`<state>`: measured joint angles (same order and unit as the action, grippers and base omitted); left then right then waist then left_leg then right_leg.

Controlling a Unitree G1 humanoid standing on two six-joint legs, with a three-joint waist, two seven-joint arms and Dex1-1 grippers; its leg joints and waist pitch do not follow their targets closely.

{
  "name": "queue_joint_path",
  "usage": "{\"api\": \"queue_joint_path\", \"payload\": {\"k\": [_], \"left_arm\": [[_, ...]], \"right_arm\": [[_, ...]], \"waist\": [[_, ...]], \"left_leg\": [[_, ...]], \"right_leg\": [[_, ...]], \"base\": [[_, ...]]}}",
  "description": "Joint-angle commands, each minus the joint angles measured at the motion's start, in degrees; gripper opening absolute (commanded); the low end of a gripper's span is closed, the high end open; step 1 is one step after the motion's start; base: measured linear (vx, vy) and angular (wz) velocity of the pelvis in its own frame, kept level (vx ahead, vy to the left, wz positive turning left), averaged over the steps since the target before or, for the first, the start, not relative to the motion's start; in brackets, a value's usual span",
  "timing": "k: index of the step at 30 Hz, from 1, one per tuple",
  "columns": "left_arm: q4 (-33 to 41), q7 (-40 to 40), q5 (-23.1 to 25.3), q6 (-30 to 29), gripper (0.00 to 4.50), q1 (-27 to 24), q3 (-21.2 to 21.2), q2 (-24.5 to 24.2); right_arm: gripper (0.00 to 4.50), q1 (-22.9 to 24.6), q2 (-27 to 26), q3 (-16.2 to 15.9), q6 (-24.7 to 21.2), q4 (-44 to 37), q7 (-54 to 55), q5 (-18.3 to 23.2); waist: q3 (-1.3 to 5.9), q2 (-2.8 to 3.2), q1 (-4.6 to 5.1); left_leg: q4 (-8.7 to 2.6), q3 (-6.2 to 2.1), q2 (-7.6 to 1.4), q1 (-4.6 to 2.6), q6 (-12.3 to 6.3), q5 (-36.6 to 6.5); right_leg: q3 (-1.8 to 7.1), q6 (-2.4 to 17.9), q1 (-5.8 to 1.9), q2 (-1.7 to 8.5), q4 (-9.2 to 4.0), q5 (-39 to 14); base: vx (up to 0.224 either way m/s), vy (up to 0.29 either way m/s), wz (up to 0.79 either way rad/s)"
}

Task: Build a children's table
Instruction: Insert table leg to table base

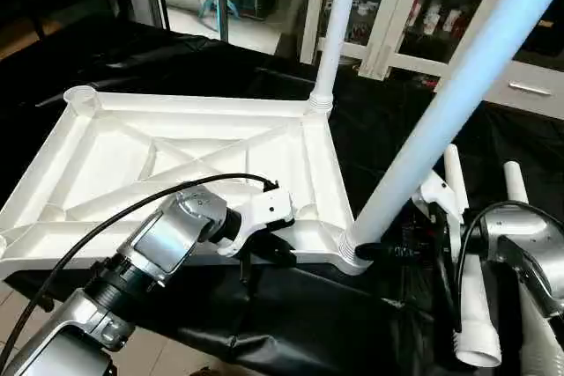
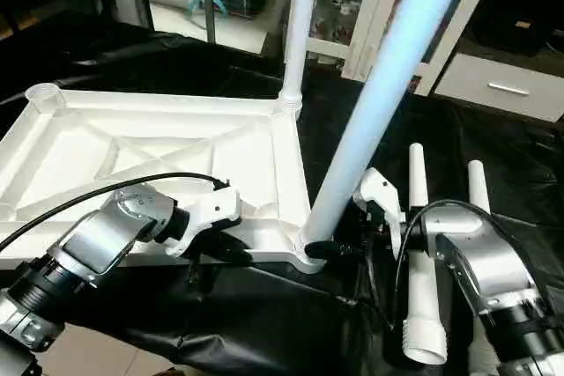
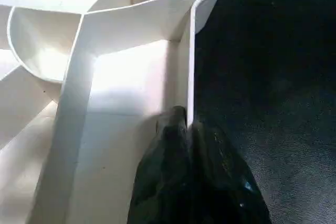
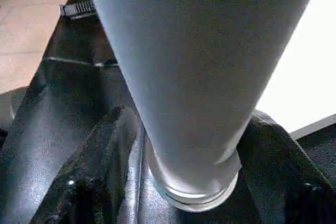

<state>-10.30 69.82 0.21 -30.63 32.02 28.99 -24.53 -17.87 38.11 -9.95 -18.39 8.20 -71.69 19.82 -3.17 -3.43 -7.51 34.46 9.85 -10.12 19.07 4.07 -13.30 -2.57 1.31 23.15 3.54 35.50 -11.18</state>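
The children's table top (image 1: 106, 156) lies upside down on the black-covered work table, ribs facing up. One white leg (image 1: 335, 33) stands in its far right socket. Another leg (image 1: 441, 112) leans up out of the near right socket. My left gripper (image 1: 264, 248) is shut on the top's near rim, and the left wrist view shows its fingers (image 3: 173, 129) pinching that thin wall. My right gripper (image 2: 330, 248) sits at the base of the near leg (image 4: 199, 77), one finger pressed against each side. Two more legs (image 2: 423, 253) (image 2: 476, 182) lie side by side on the cloth at the right.
The far left corner socket (image 1: 81, 94) stands open. White cabinets with glass doors (image 1: 423, 15) stand behind the work table. The black cloth (image 1: 291, 314) drops over the table's near edge, with tiled floor (image 1: 18, 305) below on the left. A black cable (image 1: 132, 204) arches over my left forearm.
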Motion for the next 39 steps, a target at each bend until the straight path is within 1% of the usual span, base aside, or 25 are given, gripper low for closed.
{"api": "queue_joint_path", "payload": {"k": [1, 6, 8, 10, 12, 13, 14, 15, 17, 18, 19, 20, 22, 23, 27, 28, 29, 30, 33, 34, 35, 36, 37, 38, 39], "left_arm": [[-0.5, 1.6, -0.3, -0.4, 0.00, 0.2, 1.8, 0.5], [-1.3, 1.0, -0.2, 0.1, 0.00, 0.5, 1.6, 1.0], [-1.6, 0.6, -0.3, 0.3, 0.00, 0.6, 1.3, 1.2], [-2.1, -0.2, -0.4, 0.7, 0.00, 0.7, 0.7, 1.7], [-2.3, -1.0, -0.8, 0.6, 0.00, 0.7, 0.0, 2.3], [-2.5, -1.4, -1.0, 0.6, 0.00, 0.7, -0.4, 2.5], [-3.0, -2.7, -1.3, 0.3, 0.00, 0.8, -1.3, 3.3], [-3.5, -3.4, -1.4, 0.2, 0.00, 0.9, -1.8, 3.8], [-3.7, -3.8, -1.5, 0.2, 0.00, 0.9, -2.1, 4.1], [-5.1, -6.0, -2.0, -0.2, 0.00, 1.4, -3.7, 5.8], [-5.6, -6.7, -2.2, -0.3, 0.00, 1.7, -4.2, 6.4], [-6.5, -8.1, -2.3, -0.5, 0.00, 2.1, -5.0, 7.4], [-7.4, -9.2, -2.5, -0.5, 0.00, 2.5, -5.7, 8.4], [-7.4, -9.2, -2.5, -0.5, 0.00, 2.5, -5.7, 8.4], [-12.1, -16.3, -1.7, 0.3, 0.00, 4.9, -8.2, 12.6], [-13.4, -18.3, -1.3, 0.3, 0.00, 5.6, -8.8, 13.5], [-13.4, -18.3, -1.3, 0.3, 0.00, 5.6, -8.8, 13.5], [-14.6, -20.0, -1.0, 0.4, 0.00, 6.4, -9.3, 14.4], [-16.1, -21.8, -0.6, 0.8, 0.00, 7.2, -9.8, 15.4], [-17.1, -22.8, -0.2, 1.1, 0.00, 7.7, -9.8, 15.9], [-17.6, -23.4, 0.0, 1.3, 0.00, 8.0, -9.8, 16.1], [-17.6, -23.4, 0.0, 1.3, 0.00, 8.0, -9.8, 16.1], [-18.0, -23.9, 0.1, 1.4, 0.00, 8.2, -9.8, 16.4], [-18.0, -23.9, 0.1, 1.4, 0.00, 8.2, -9.8, 16.4], [-18.0, -23.9, 0.1, 1.4, 0.00, 8.2, -9.8, 16.4]], "right_arm": [[2.61, -0.2, 0.4, -0.9, 0.7, 0.7, -1.0, -0.8], [2.28, -0.3, 0.2, -1.7, 1.8, 2.1, -1.2, -1.8], [2.09, -0.2, 0.1, -1.8, 2.0, 2.3, -1.4, -2.0], [2.03, 0.1, -0.2, -1.9, 2.1, 2.9, -1.4, -2.5], [1.98, 0.3, -1.1, -1.1, 1.5, 3.6, 0.3, -2.3], [1.97, 0.3, -1.6, -0.7, 1.1, 4.1, 1.3, -2.1], [1.97, 0.2, -3.2, 0.5, 0.2, 5.6, 4.6, -2.0], [1.96, 0.1, -4.1, 1.1, -0.1, 6.6, 6.4, -2.0], [1.95, 0.0, -4.6, 1.5, -0.4, 7.2, 7.5, -2.0], [1.95, 0.2, -7.1, 2.8, -1.5, 9.6, 13.2, -2.7], [1.95, 0.1, -8.0, 3.2, -2.2, 10.4, 15.3, -3.0], [1.95, 0.2, -9.4, 3.9, -3.2, 11.2, 18.4, -3.2], [1.95, 0.1, -10.8, 4.6, -4.0, 11.7, 21.2, -3.4], [1.95, 0.1, -10.8, 4.6, -4.0, 11.7, 21.2, -3.4], [1.94, -1.4, -18.1, 7.7, -6.9, 14.9, 37.3, -6.5], [1.94, -2.0, -19.9, 8.1, -7.0, 16.2, 41.7, -7.9], [1.94, -2.0, -19.9, 8.1, -7.0, 16.2, 41.7, -7.9], [1.94, -3.0, -22.1, 8.9, -6.6, 18.1, 46.9, -8.9], [1.93, -4.5, -25.1, 9.9, -5.7, 21.0, 54.0, -10.2], [1.93, -6.0, -27.7, 11.0, -4.7, 23.3, 59.8, -10.5], [1.93, -6.9, -29.4, 11.7, -4.0, 24.7, 63.4, -10.7], [1.93, -6.9, -29.4, 11.7, -4.0, 24.7, 63.4, -10.7], [1.93, -8.3, -31.6, 12.5, -2.9, 26.6, 67.9, -10.7], [1.93, -8.3, -31.7, 12.6, -2.9, 26.7, 68.2, -10.7], [1.93, -8.3, -31.7, 12.6, -2.9, 26.7, 68.2, -10.7]], "waist": [[3.59, -0.36, 0.09], [3.58, -0.32, -0.22], [3.57, -0.19, -0.27], [3.54, -0.31, -0.31], [3.56, -0.37, -0.33], [3.52, -0.25, -0.31], [3.47, -0.27, -0.29], [3.38, -0.20, -0.21], [3.28, -0.36, -0.04], [3.25, -0.27, 0.02], [3.18, -0.19, 0.31], [3.13, -0.36, 0.64], [3.15, -0.42, 0.99], [3.09, -0.29, 1.14], [3.04, -0.35, 1.74], [3.10, -0.11, 2.02], [3.17, -0.16, 2.27], [3.25, -0.06, 2.31], [3.26, 0.20, 2.51], [3.23, 0.22, 2.81], [3.41, 0.29, 3.04], [3.46, 0.33, 3.26], [3.47, 0.23, 3.28], [3.51, 0.31, 3.43], [3.56, 0.33, 3.65]], "left_leg": [[-3.47, -0.64, -3.02, 0.24, -5.81, 0.5], [-3.46, -0.62, -2.97, 0.23, -5.40, -0.3], [-3.49, -0.66, -3.01, 0.19, -5.21, -0.6], [-3.47, -0.62, -2.94, 0.19, -5.07, -0.9], [-3.50, -0.63, -2.98, 0.18, -4.88, -1.4], [-3.53, -0.65, -2.96, 0.24, -4.78, -1.7], [-3.57, -0.69, -2.98, 0.26, -4.63, -2.0], [-3.62, -0.67, -2.96, 0.22, -4.16, -3.0], [-3.88, -0.86, -2.90, 0.27, -2.61, -5.6], [-3.91, -0.86, -2.92, 0.21, -2.34, -6.0], [-3.96, -0.80, -2.76, 0.07, -1.86, -6.8], [-4.12, -0.95, -2.63, 0.26, -1.38, -7.6], [-4.20, -1.07, -2.64, 0.18, -1.08, -9.0], [-4.29, -1.05, -2.62, 0.16, -1.12, -9.3], [-4.41, -1.17, -2.40, 0.27, -0.44, -10.1], [-4.45, -1.23, -2.32, 0.22, 0.08, -10.5], [-4.51, -1.35, -2.30, 0.25, 0.50, -10.7], [-4.53, -1.42, -2.37, 0.32, 0.51, -10.5], [-4.64, -1.36, -2.43, 0.29, 0.51, -10.5], [-4.78, -1.38, -2.37, 0.49, 0.90, -10.5], [-4.89, -1.59, -2.33, 0.55, 1.74, -10.8], [-4.91, -1.59, -2.33, 0.66, 1.96, -10.8], [-4.89, -1.53, -2.43, 0.46, 1.96, -10.7], [-4.89, -1.46, -2.46, 0.32, 2.02, -10.7], [-4.88, -1.39, -2.39, 0.38, 1.94, -10.5]], "right_leg": [[2.66, 15.3, -3.36, 4.85, -3.04, -3.1], [2.70, 15.0, -3.38, 4.83, -3.16, -4.1], [2.72, 14.9, -3.36, 4.84, -3.13, -4.1], [2.69, 14.8, -3.29, 4.74, -3.21, -4.4], [2.73, 14.7, -3.33, 4.84, -3.27, -5.0], [2.72, 14.7, -3.31, 4.81, -3.32, -5.4], [2.69, 14.6, -3.29, 4.83, -3.39, -5.9], [2.69, 14.4, -3.13, 4.87, -3.62, -7.5], [2.60, 12.7, -3.34, 4.95, -4.11, -12.4], [2.61, 12.3, -3.21, 4.93, -4.22, -13.2], [2.61, 11.7, -2.95, 4.85, -4.55, -14.8], [2.52, 10.6, -3.14, 4.83, -4.77, -17.1], [2.47, 9.2, -3.05, 4.89, -5.11, -20.1], [2.48, 8.8, -2.81, 4.73, -5.26, -20.6], [2.42, 7.3, -2.61, 4.72, -5.63, -23.4], [2.35, 6.8, -2.43, 4.70, -5.72, -24.6], [2.28, 6.3, -2.50, 4.76, -5.80, -25.2], [2.33, 6.3, -2.62, 4.87, -5.74, -24.8], [2.49, 6.9, -2.42, 4.76, -5.58, -22.1], [2.51, 7.2, -2.34, 4.76, -5.49, -21.3], [2.37, 7.0, -2.53, 4.85, -5.42, -21.5], [2.42, 7.0, -2.61, 4.74, -5.28, -20.7], [2.47, 7.3, -2.47, 4.69, -5.14, -18.5], [2.54, 7.6, -2.35, 4.64, -5.02, -17.3], [2.54, 8.3, -2.53, 4.55, -4.85, -15.0]], "base": [[0.000, 0.000, 0.00], [0.000, 0.000, 0.00], [0.000, 0.000, 0.00], [0.000, 0.000, 0.00], [0.000, 0.000, 0.00], [0.000, 0.000, 0.00], [0.000, 0.000, 0.00], [0.000, 0.000, 0.00], [0.000, 0.000, 0.00], [0.000, 0.000, 0.00], [0.000, 0.000, 0.00], [0.000, 0.000, 0.00], [0.000, 0.000, 0.00], [0.000, 0.000, 0.00], [0.000, 0.000, 0.00], [0.000, 0.000, 0.00], [0.000, 0.000, 0.00], [0.000, 0.000, 0.00], [0.000, 0.000, 0.00], [0.000, 0.000, 0.00], [0.000, 0.000, 0.00], [0.000, 0.000, 0.00], [0.000, 0.000, 0.00], [0.000, 0.000, 0.00], [0.000, 0.000, 0.00]]}}
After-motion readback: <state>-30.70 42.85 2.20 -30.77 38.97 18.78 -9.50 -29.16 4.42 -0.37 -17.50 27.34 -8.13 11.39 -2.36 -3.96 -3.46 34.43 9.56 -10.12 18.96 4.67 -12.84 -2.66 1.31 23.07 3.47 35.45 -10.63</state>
